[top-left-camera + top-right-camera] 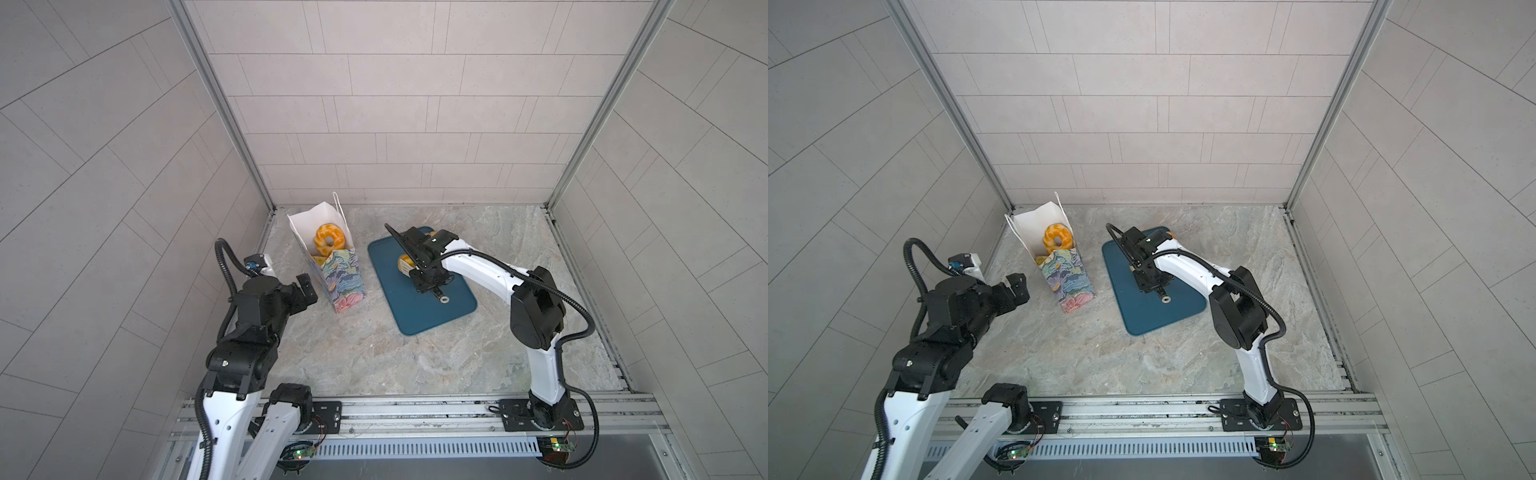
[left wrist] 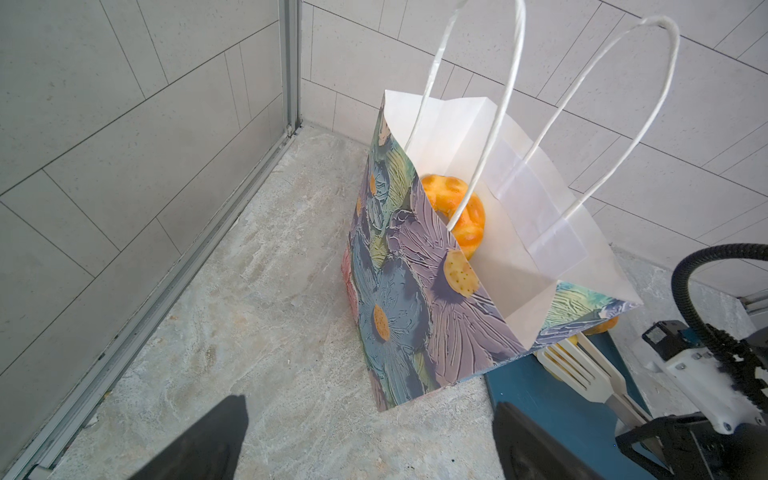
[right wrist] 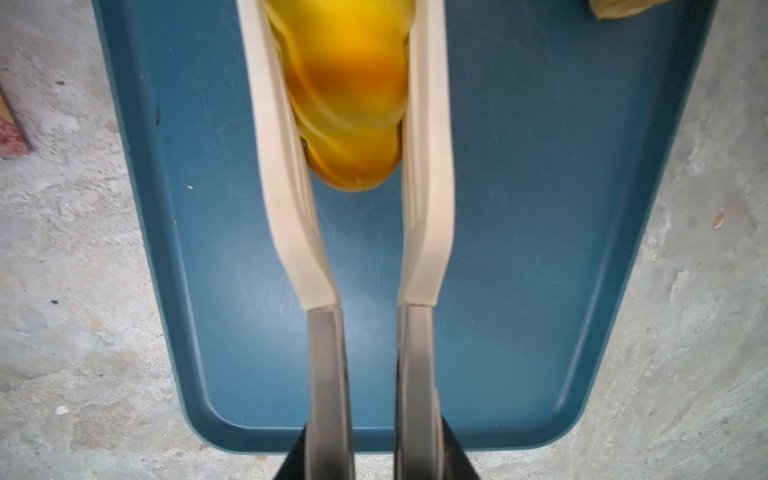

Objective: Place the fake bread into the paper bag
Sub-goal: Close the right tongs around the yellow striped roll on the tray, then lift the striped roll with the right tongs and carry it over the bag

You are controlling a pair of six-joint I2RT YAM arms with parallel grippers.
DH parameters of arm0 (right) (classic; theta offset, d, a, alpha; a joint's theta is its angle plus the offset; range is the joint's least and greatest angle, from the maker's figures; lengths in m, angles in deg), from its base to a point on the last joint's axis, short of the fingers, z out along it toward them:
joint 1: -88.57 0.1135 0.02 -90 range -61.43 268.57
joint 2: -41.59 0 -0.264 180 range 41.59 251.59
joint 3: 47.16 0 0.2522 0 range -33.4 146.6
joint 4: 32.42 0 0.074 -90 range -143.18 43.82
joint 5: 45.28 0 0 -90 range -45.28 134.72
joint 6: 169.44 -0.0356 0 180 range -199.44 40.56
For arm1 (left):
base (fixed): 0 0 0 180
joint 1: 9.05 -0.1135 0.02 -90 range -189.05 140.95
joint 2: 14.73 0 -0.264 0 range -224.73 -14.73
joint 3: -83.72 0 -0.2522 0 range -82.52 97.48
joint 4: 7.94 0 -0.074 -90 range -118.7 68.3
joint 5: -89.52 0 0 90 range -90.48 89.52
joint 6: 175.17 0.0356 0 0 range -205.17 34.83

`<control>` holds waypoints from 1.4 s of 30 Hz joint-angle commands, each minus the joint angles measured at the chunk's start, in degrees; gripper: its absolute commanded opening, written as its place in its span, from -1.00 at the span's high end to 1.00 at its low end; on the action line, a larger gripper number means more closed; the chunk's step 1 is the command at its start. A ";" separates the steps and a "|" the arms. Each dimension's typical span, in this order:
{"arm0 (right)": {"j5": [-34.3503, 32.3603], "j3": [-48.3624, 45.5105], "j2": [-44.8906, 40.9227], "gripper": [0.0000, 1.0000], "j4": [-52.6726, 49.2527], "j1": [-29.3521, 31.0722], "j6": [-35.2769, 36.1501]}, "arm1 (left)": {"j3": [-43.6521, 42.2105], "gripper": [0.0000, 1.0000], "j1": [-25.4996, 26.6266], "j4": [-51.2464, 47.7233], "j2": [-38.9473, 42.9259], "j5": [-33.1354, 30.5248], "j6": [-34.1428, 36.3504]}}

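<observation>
Ok so, reading the top views like a clock with the back wall at 12: the marble tabletop [image 1: 374,353] fills most of it, the teal tray [image 1: 424,309] sits right of centre, and the paper bag [image 1: 345,274] stands upright just beside it, at the tray's 9 o'clock. The left gripper [image 1: 307,291] hangs at the bag's 8 o'clock, jaws wide apart, nothing in them. The right gripper [image 3: 374,457] is over the tray, clamped on the handles of the white tongs [image 3: 291,208], and the tongs' blades squeeze a striped roll [image 3: 349,104]. A ring [image 1: 329,244] already sits inside the bag against its white wall.
</observation>
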 commanded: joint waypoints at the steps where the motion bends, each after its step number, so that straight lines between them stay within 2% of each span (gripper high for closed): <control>1: 0.27 -1.12 -4.81 0.31 2.23 -0.32 1.60 | 0.82 -1.00 0.18 1.50 -0.24 -0.80 -1.24; 9: 1.23 -1.64 -7.13 0.31 2.47 -0.28 4.26 | 1.47 -1.00 0.23 2.71 -2.01 0.12 -2.18; 26: 2.56 -2.03 -12.17 0.30 2.67 -0.79 5.76 | 4.47 -1.00 0.18 1.38 -3.29 -2.17 -1.14; 42: 1.32 -1.16 -20.82 0.28 2.73 3.27 5.97 | 6.68 -1.00 0.23 1.59 -5.85 -0.58 -0.97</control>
